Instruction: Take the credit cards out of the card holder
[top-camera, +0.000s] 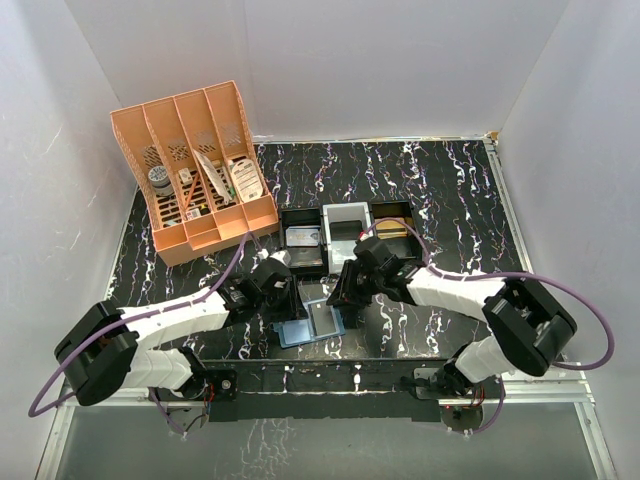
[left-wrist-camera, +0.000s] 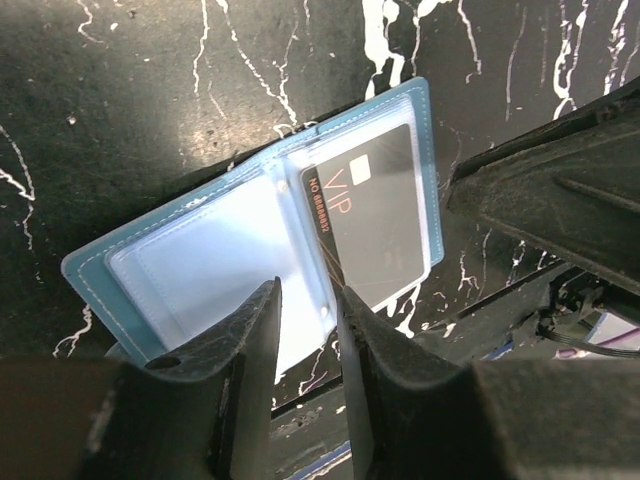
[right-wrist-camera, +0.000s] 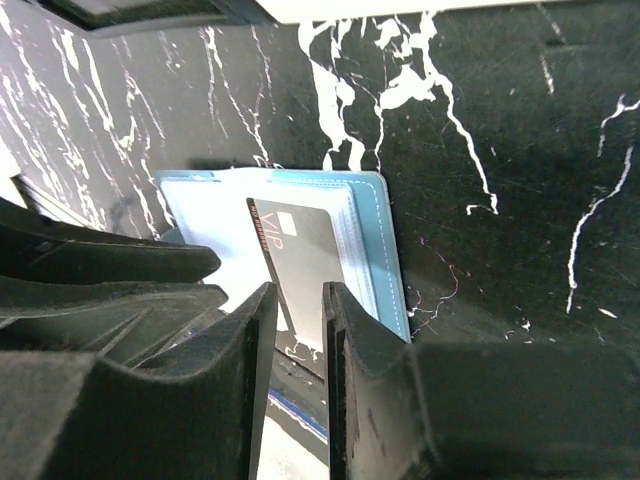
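Lettering in orange, "VIP", is showing on the black credit card (left-wrist-camera: 375, 220), with a small pale square beside it and a line of tiny orange characters along one long edge, too fine to read surely. That card is lying against the right half of the card holder (left-wrist-camera: 200, 260), which is resting open on the black marbled table (top-camera: 450, 190), close to its near edge and just on the near side of the white tray (top-camera: 347, 212). The left gripper (left-wrist-camera: 305, 295) is hovering over the holder's fold, jaws slightly parted, with the fold showing between them. The right gripper (right-wrist-camera: 299, 292) is sitting over the card, jaws narrowly apart with the card running into the gap; whether they are pinching it I cannot tell. Bare marble is lying open to the right and far right, and the orange organiser (top-camera: 195, 170) is standing well apart at the far left.
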